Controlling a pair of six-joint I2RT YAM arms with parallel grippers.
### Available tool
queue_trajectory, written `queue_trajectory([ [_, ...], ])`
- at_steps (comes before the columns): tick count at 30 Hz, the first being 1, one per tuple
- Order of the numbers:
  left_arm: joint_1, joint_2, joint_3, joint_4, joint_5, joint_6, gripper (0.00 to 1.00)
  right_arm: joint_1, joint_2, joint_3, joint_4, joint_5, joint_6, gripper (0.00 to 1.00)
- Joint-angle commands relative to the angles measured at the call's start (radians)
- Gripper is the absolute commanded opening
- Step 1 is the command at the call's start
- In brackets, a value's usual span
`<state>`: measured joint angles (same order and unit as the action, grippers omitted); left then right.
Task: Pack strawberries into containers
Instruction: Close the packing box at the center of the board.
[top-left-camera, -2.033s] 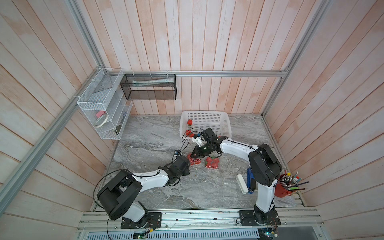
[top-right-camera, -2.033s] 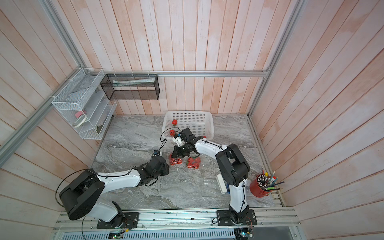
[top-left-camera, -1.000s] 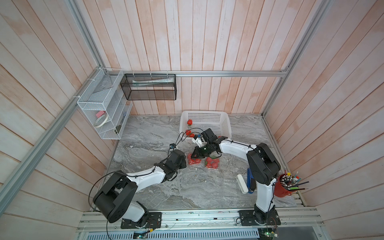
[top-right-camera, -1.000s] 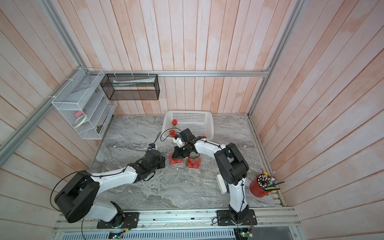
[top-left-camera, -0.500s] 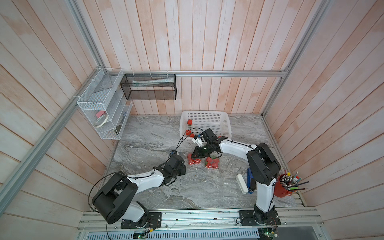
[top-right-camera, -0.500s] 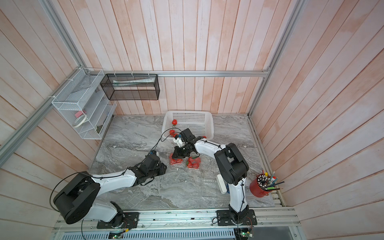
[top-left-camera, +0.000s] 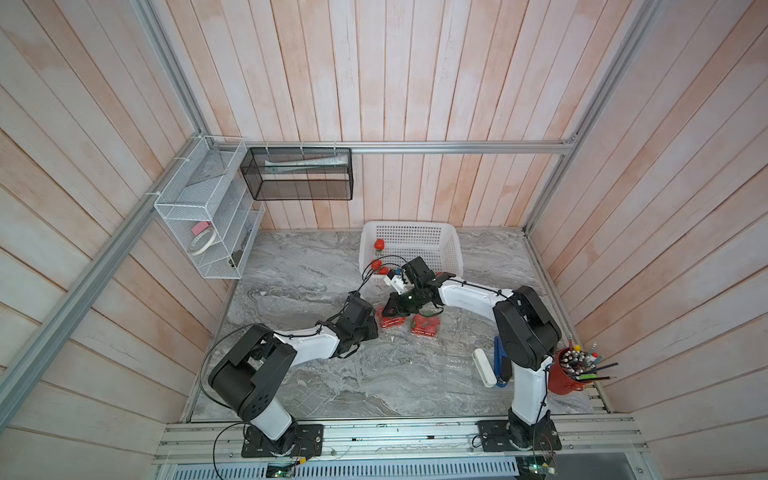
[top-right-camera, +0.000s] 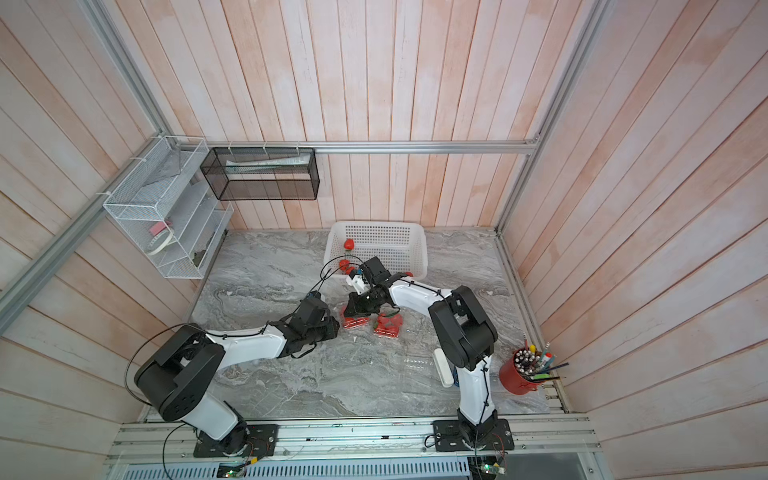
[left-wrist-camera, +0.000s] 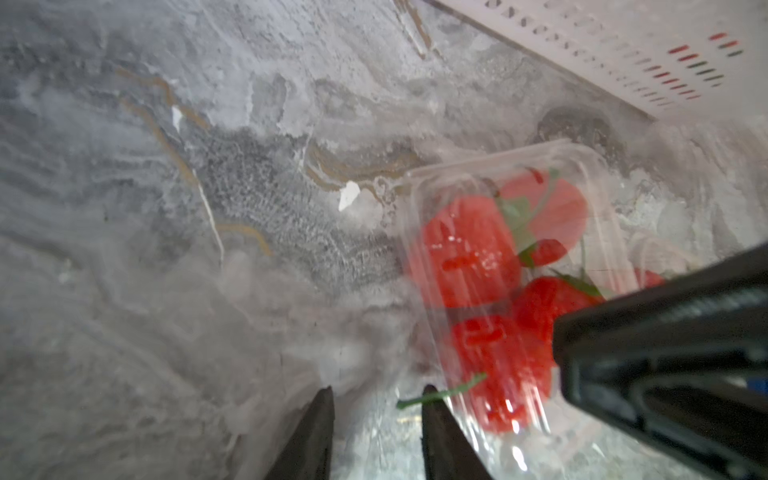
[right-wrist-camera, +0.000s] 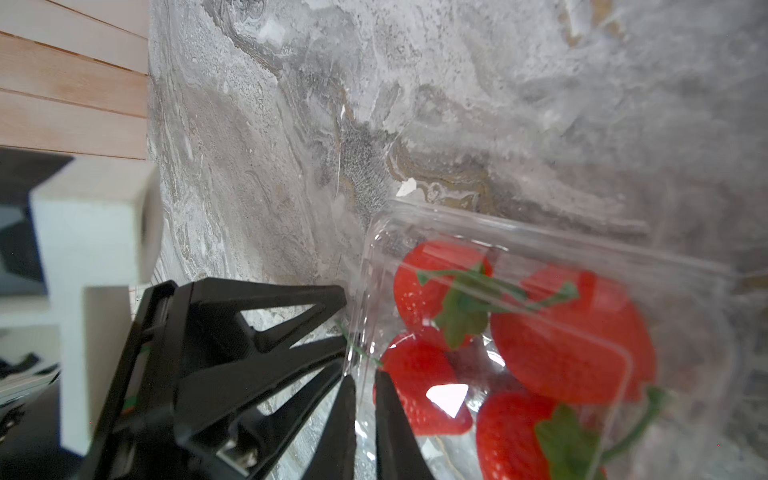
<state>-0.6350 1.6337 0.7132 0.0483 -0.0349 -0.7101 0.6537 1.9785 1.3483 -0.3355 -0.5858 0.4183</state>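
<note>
**Pinching the clamshell's rim in front of the basket**

Your right gripper (right-wrist-camera: 365, 376) had its jaws drawn narrow on the thin clear rim of the held container (right-wrist-camera: 540, 257), on the side facing the left arm. Your left gripper (left-wrist-camera: 379, 388) stood just beside that same side, its jaws partly apart with only marble between them. A green stem lay by one fingertip.

Four strawberries (right-wrist-camera: 569, 332) filled the held container. They were glossy red with green leafy caps, packed against one another and blurred through the plastic. In both top views it sat mid-table, just in front of the white basket (top-left-camera: 415, 241). The second container (top-left-camera: 426, 326), also red with fruit, sat just beside it on the right arm's side. Loose strawberries (top-left-camera: 379, 244) lay in the basket, toward its left-arm end.

Around the pair you had bare marble table (top-left-camera: 353, 390) toward the left wall and toward the front rail. The basket's perforated wall stood close behind, and your two grippers crowded the same side of the box. A white bar (top-left-camera: 484, 368) lay near the right arm's base. A red pencil cup (top-left-camera: 565, 374) stood at the table's right edge, well apart from the fruit.

Both containers were thin, see-through and roughly square, with rounded corners and a flat flange. The table was grey veined stone with a matte face. The gripper fingers were black and tapered to points.
</note>
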Motion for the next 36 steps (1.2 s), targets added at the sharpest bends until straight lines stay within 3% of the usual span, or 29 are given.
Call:
queue_trajectory([
  [1, 0.013, 0.014, 0.044, 0.008, -0.029, 0.052, 0.38, -0.005, 0.006, -0.014, 0.003, -0.017, 0.002, 0.13],
  [7, 0.035, 0.003, 0.067, -0.027, -0.064, 0.071, 0.39, -0.006, 0.021, -0.014, 0.003, -0.015, -0.002, 0.13],
  [14, 0.035, -0.107, -0.021, -0.039, -0.011, -0.013, 0.46, -0.005, 0.007, -0.033, 0.005, -0.006, -0.009, 0.13],
  [18, 0.035, -0.199, -0.118, 0.014, 0.072, -0.097, 0.51, -0.006, 0.006, -0.061, 0.02, -0.002, -0.01, 0.13],
  [21, 0.035, -0.233, -0.193, 0.13, 0.176, -0.161, 0.63, -0.006, 0.017, -0.081, 0.04, -0.006, -0.007, 0.12],
  [25, 0.034, -0.177, -0.222, 0.274, 0.291, -0.2, 0.8, -0.009, 0.026, -0.087, 0.056, -0.012, -0.007, 0.12],
  [29, 0.034, -0.08, -0.219, 0.438, 0.387, -0.244, 0.81, -0.015, 0.027, -0.089, 0.059, -0.012, -0.006, 0.12],
  [34, 0.034, 0.018, -0.21, 0.585, 0.422, -0.309, 0.82, -0.019, 0.025, -0.09, 0.061, -0.013, -0.007, 0.12],
  [36, 0.034, 0.043, -0.2, 0.605, 0.427, -0.317, 0.77, -0.02, 0.028, -0.087, 0.061, -0.018, -0.007, 0.12],
])
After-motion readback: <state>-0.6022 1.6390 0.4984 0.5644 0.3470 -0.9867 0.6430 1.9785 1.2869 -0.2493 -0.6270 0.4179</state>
